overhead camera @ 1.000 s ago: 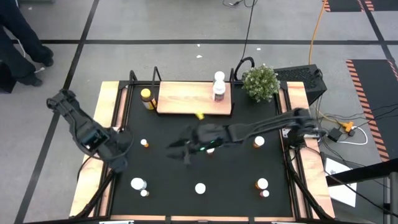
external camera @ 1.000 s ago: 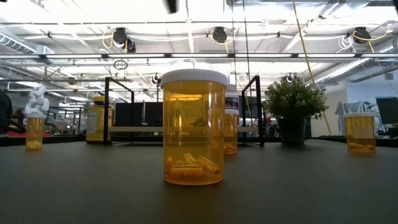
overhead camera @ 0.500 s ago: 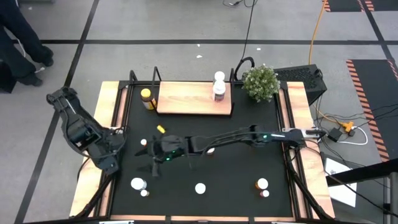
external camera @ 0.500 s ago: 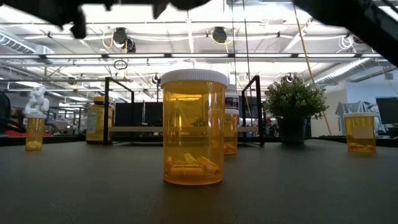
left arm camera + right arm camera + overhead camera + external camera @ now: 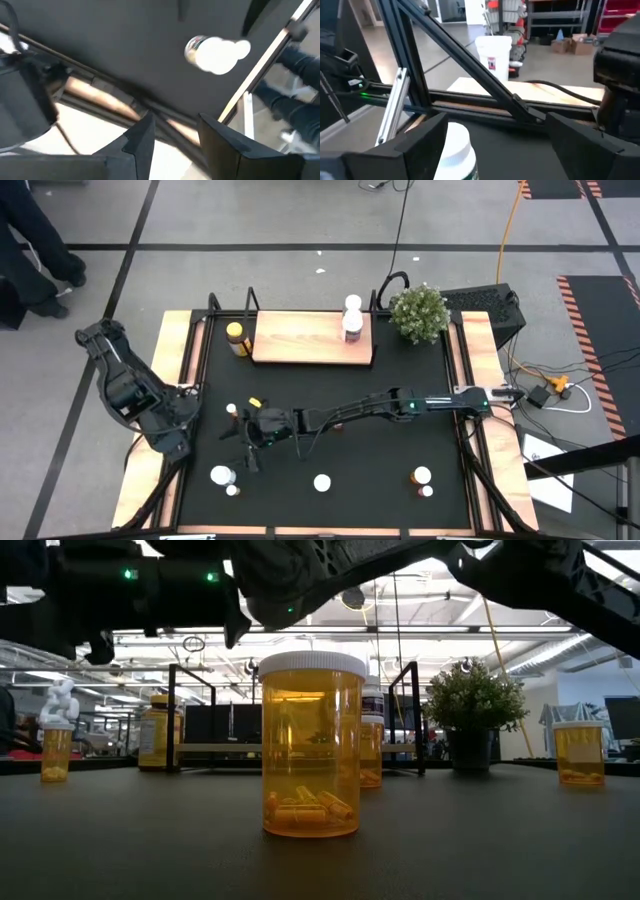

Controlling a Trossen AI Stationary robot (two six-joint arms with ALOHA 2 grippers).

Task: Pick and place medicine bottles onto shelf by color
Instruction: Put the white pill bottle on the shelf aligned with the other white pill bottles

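Amber bottle (image 5: 310, 745) with white cap, light-wood shelf (image 5: 305, 338), black mat (image 5: 370, 450), green plant (image 5: 418, 311).

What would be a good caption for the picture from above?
Right gripper reaches across the black mat toward a white-capped bottle; two bottles stand on the shelf.

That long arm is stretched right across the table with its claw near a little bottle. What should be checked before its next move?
1. Right claw open: ok, fingers wide apart.
2. White-capped plastic bottle centred in it: not ok, it sits close beside one finger.
3. Room on the light-wood shelf board: ok, mostly bare.
4. Left claw out of the way: ok, at the table's left edge.
5. Bottle's body colour: cannot tell, mostly hidden.
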